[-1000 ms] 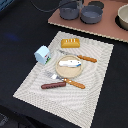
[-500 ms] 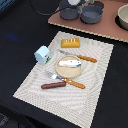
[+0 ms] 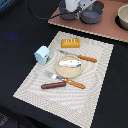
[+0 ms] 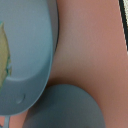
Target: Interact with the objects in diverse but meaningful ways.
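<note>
Against the earlier frames I see nothing on the pale woven placemat [image 3: 95, 75] shifted. At centre frame the silver fish [image 3: 70, 63] lies on the round tan plate [image 3: 61, 70]. The ridged yellow-orange bread loaf [image 3: 70, 43] sits above it, the pale blue house-shaped carton [image 3: 42, 54] left, the red-brown sausage [image 3: 53, 85] below. My gripper [image 3: 80, 6] hovers at top centre over grey pans [image 3: 93, 16]; I cannot tell how far its claw is open.

You see the ridged yellow loaf [image 3: 70, 43] near the pale blue carton [image 3: 42, 54], the silver fish [image 3: 70, 63] mid-mat, and the red-brown sausage [image 3: 53, 85] nearest you.
</note>
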Controlling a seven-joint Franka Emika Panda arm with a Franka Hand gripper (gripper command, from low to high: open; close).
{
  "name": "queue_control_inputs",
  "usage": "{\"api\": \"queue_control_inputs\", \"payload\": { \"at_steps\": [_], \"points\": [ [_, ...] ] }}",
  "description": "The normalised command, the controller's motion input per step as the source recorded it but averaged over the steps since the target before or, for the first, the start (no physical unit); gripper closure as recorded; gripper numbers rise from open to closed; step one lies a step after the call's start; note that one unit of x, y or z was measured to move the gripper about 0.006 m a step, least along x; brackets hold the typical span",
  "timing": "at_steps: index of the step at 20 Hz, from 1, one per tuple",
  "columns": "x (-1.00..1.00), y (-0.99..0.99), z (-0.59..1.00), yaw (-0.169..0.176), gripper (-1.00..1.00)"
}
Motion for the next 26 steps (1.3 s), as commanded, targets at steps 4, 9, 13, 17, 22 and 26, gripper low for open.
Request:
{"api": "queue_control_inputs", "payload": {
  "at_steps": [4, 9, 13, 17, 22, 26],
  "points": [
    [0.58, 0.6, 0.0, -0.024, -1.0],
    [0.52, 0.62, 0.0, -0.032, -1.0],
    [0.32, 0.35, -0.03, -0.038, -1.0],
    [0.21, 0.07, -0.01, -0.03, -1.0],
    [0.18, 0.0, 0.04, -0.021, -1.0],
    [0.16, 0.0, 0.0, -0.009, -1.0]
  ]
}}
